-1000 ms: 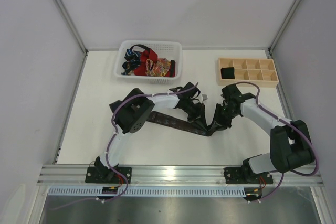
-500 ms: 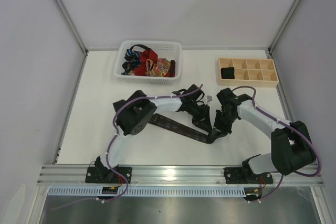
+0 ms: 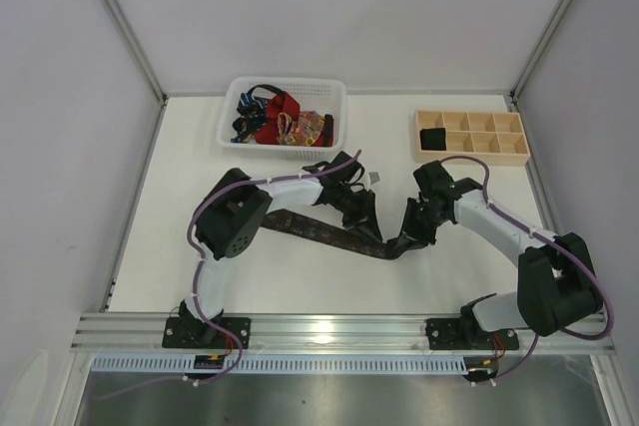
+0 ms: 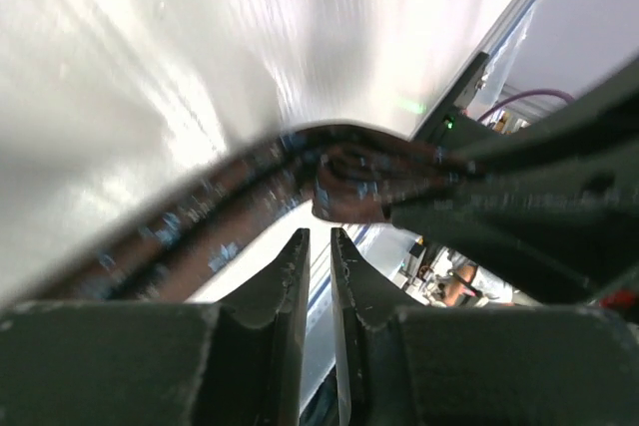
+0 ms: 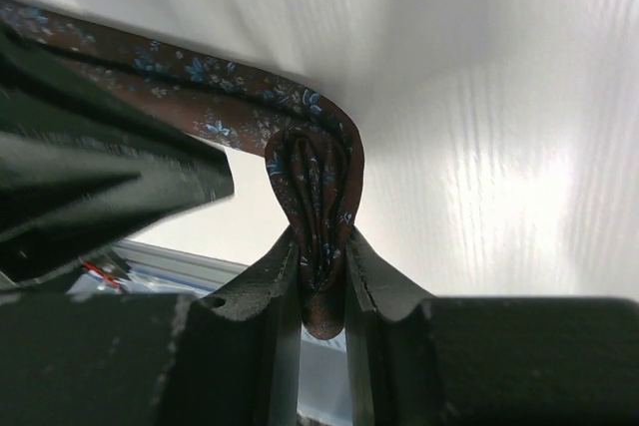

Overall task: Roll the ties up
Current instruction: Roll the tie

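The left arm's elbow has swung left since the earlier frame, and the left hand has edged left too. The dark brown tie [image 3: 318, 231] lies on the tabletop [image 3: 180, 177], its long axis slanting from far left to near right. The left hand [image 3: 370, 229] is over the tie's right part, its fingers almost closed with only a slit between them, gripping nothing. At the right end, the right hand [image 5: 321, 246] pinches the tie's folded loop tightly.
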